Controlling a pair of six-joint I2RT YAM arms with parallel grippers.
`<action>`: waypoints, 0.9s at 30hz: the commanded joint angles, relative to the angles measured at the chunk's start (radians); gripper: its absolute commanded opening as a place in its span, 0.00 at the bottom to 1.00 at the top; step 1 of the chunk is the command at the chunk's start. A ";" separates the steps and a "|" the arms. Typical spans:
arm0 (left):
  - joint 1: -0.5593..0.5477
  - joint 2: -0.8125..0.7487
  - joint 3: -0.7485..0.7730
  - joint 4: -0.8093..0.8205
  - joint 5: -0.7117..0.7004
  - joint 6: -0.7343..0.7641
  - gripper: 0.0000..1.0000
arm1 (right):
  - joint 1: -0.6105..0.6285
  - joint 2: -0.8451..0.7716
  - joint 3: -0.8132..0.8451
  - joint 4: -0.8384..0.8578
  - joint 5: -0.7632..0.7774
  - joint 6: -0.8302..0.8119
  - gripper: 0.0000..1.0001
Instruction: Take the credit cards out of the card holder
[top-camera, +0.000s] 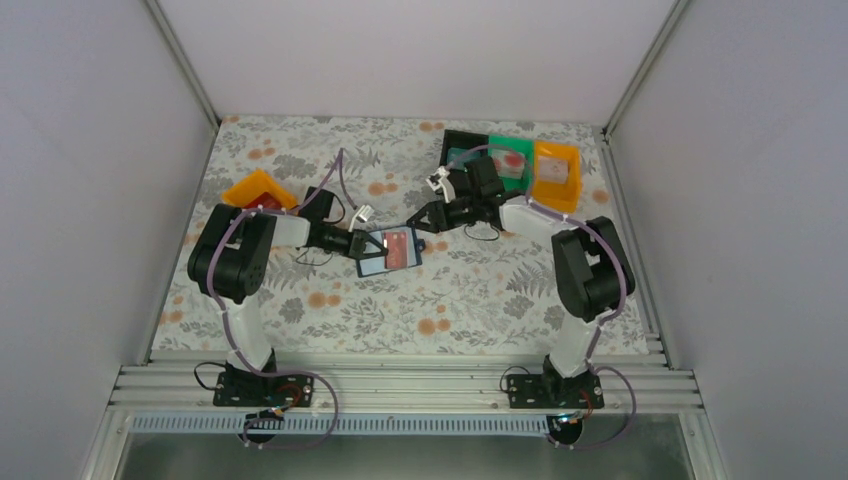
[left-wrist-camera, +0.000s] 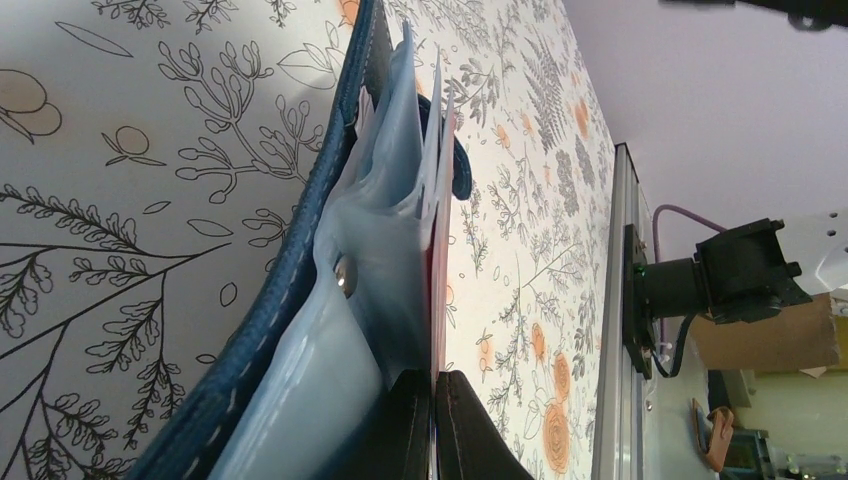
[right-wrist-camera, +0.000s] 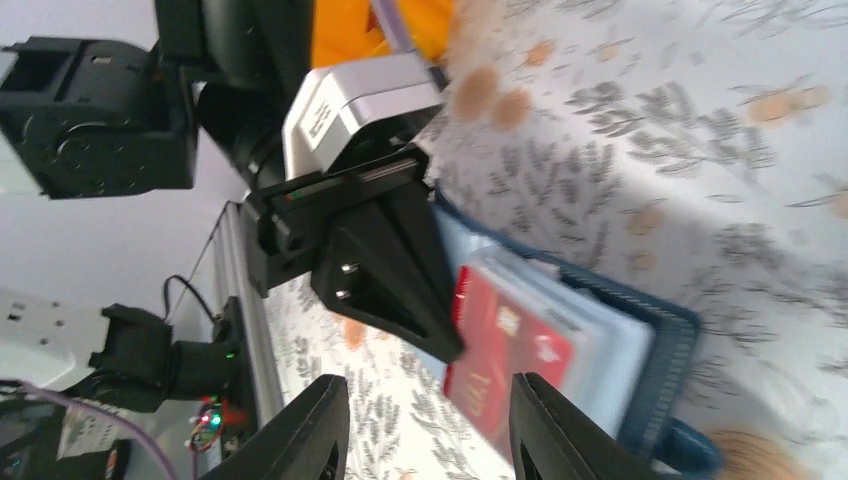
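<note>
**Card holder** (top-camera: 383, 266): navy, lying open near the middle of the counter (top-camera: 450, 305), with a red card (top-camera: 400, 247) on top.

**Left gripper** (top-camera: 361, 243): clamped tight on a thin pocket page inside the card holder, by the red card.

**Right gripper** (right-wrist-camera: 428, 388): just beside the card holder's right edge. From above its jaws are unreadable. Its own wrist view shows them moderately apart with nothing between, just short of the red card.

**Left wrist view only:** pale blue pockets (left-wrist-camera: 385, 230) seen edge-on, a snap stud (left-wrist-camera: 345, 277) and a closure tab (left-wrist-camera: 462, 170). Card faces are hidden, so the number of cards cannot be told.

**Far right corner:** black bin (top-camera: 456, 141), green bin (top-camera: 500, 140) and orange bin (top-camera: 556, 153); their contents are too small to make out.

**Left edge:** second orange bin (top-camera: 255, 187), partly behind the left arm.
</note>
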 joint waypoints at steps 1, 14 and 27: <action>-0.004 -0.015 0.009 0.027 0.043 0.047 0.02 | 0.039 0.036 -0.074 0.104 -0.068 0.047 0.41; -0.008 -0.018 0.014 0.012 0.058 0.069 0.02 | 0.039 0.179 -0.075 0.165 -0.074 0.060 0.33; 0.002 -0.012 0.065 -0.121 0.078 0.193 0.12 | 0.036 0.177 -0.052 0.058 -0.232 -0.105 0.04</action>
